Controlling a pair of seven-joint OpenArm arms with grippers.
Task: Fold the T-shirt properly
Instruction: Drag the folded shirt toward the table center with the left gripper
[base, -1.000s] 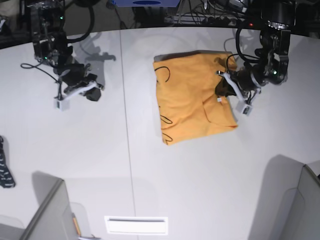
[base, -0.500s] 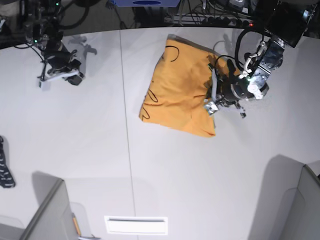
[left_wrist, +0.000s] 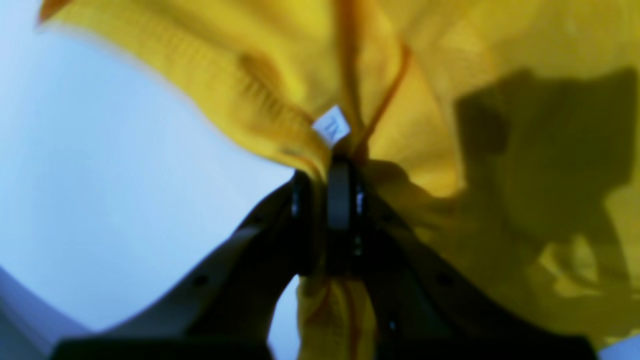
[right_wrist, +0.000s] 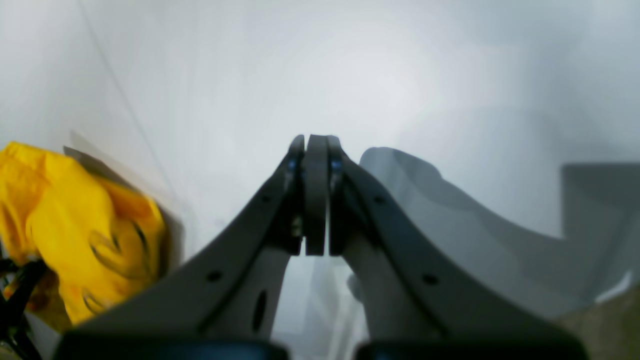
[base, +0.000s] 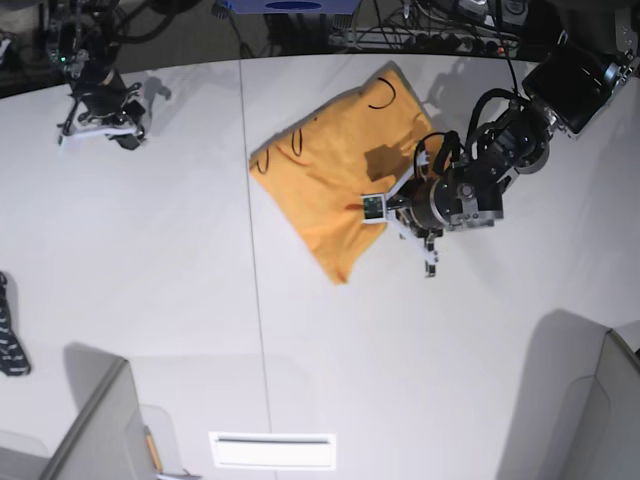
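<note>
Far at the left of the base view, the right gripper (base: 95, 125) hangs over the white table (base: 150, 300) near its back edge, its jaws pressed flat together on nothing, well apart from the cloth. Right of the table's centre seam lies the T-shirt (base: 335, 175), an orange-yellow bundle folded into a slanted rectangle, with thin black scribble marks along its upper-left edge. Further right, the left gripper (base: 385, 205) is clamped narrow on the shirt's right edge, pinching bunched fabric just below the small white tag (left_wrist: 331, 126).
</note>
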